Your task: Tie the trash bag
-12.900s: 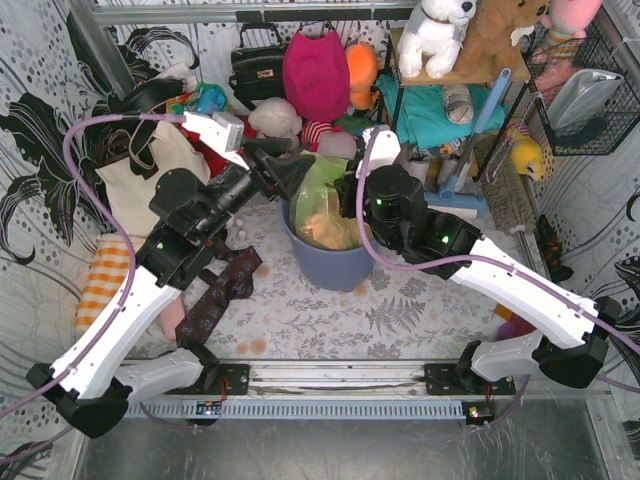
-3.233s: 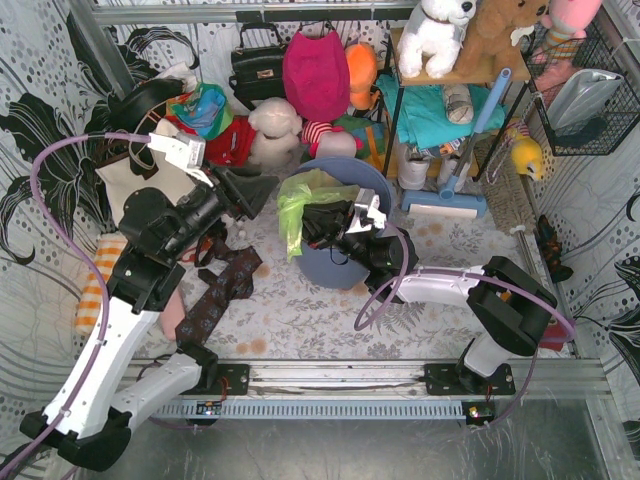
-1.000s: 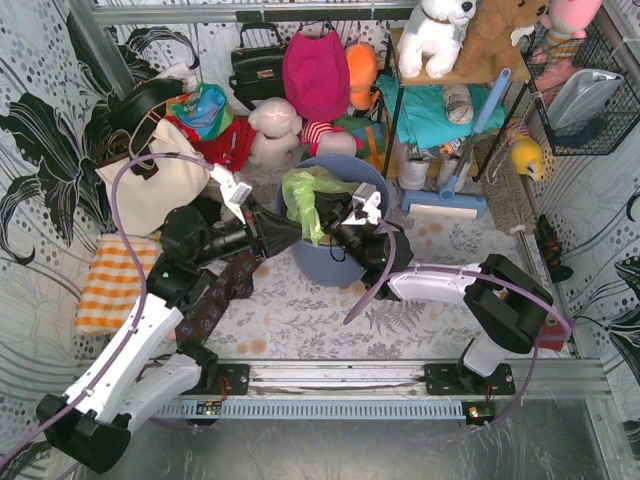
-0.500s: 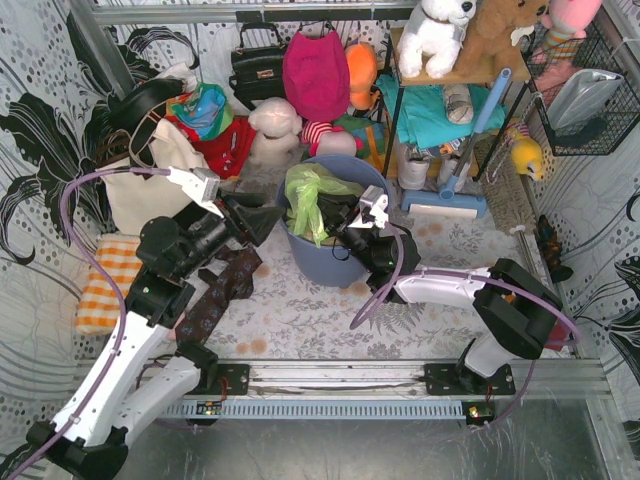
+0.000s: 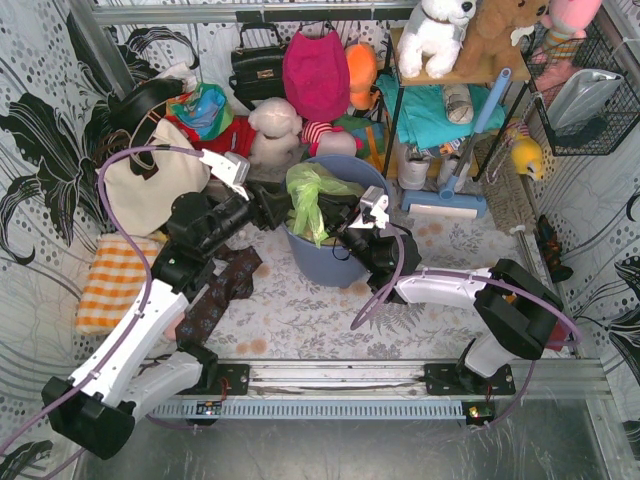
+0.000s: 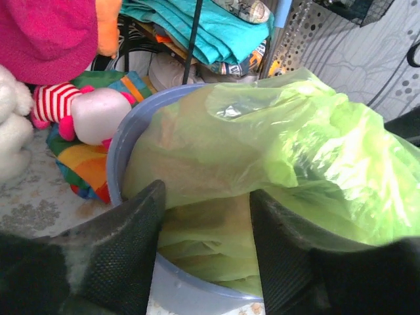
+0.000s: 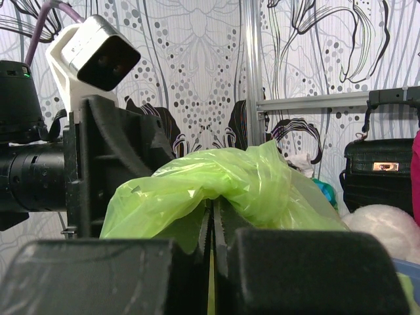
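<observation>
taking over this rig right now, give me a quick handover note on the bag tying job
Left gripper: open, jaws spread just short of the thin translucent lime-green trash bag, nothing clamped.
Right gripper: shut on a pinch of the bag's plastic.
The bag sits in the round blue-grey bin, its top bunched up above the rim.
Done: top bunched, one side held.
Left: no knot visible; take a second hold with the left and tie.

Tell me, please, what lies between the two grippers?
The trash bag, its gathered top standing above the bin. The top view shows it between the open left gripper and the right gripper, which is shut on it.
</observation>
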`<action>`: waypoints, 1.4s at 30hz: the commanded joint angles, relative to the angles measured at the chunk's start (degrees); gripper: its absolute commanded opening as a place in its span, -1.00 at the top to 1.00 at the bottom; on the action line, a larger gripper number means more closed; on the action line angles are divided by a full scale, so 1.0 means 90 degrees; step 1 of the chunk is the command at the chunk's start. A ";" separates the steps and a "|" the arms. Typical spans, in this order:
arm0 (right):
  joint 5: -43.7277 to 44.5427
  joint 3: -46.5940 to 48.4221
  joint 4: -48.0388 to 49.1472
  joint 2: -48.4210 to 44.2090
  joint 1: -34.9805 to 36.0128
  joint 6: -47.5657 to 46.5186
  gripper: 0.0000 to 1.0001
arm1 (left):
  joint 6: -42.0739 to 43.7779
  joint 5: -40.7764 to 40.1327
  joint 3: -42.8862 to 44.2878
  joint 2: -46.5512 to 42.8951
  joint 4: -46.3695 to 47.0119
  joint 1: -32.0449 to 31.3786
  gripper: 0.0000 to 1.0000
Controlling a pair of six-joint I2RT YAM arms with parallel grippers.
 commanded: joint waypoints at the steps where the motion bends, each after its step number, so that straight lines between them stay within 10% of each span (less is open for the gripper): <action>1: -0.0041 -0.0060 0.0255 -0.0181 -0.0015 -0.0008 1.00 | 0.0124 0.0416 0.0246 0.0014 0.0868 -0.0011 0.02; 9: 0.0064 0.0018 -0.0032 -0.0162 -0.0022 -0.0067 1.00 | 0.0097 0.0847 0.0214 -0.0333 0.0778 -0.0010 1.00; 16: 0.0172 -0.0005 0.0066 -0.0114 -0.0018 -0.0084 1.00 | 0.0095 0.0766 0.0166 -0.0359 0.0507 -0.0010 0.96; 20: 0.0204 -0.0097 0.0031 -0.0251 -0.0023 -0.0161 1.00 | 0.0217 0.0068 0.0333 -0.0170 0.0058 -0.0010 -0.16; 24: 0.0238 -0.0135 -0.0108 -0.0401 -0.0027 -0.0274 1.00 | 0.0298 0.0121 0.0269 -0.0081 0.0179 -0.0009 -0.48; 38: 0.0199 -0.0183 -0.0420 -0.0619 -0.0035 -0.0299 1.00 | 0.0382 0.1026 -0.0424 0.0143 0.2165 0.0005 -0.40; 42: 0.0288 -0.0225 -0.0451 -0.0649 -0.0037 -0.0324 1.00 | 0.0366 0.1061 -0.0343 0.0268 0.2268 0.0009 0.17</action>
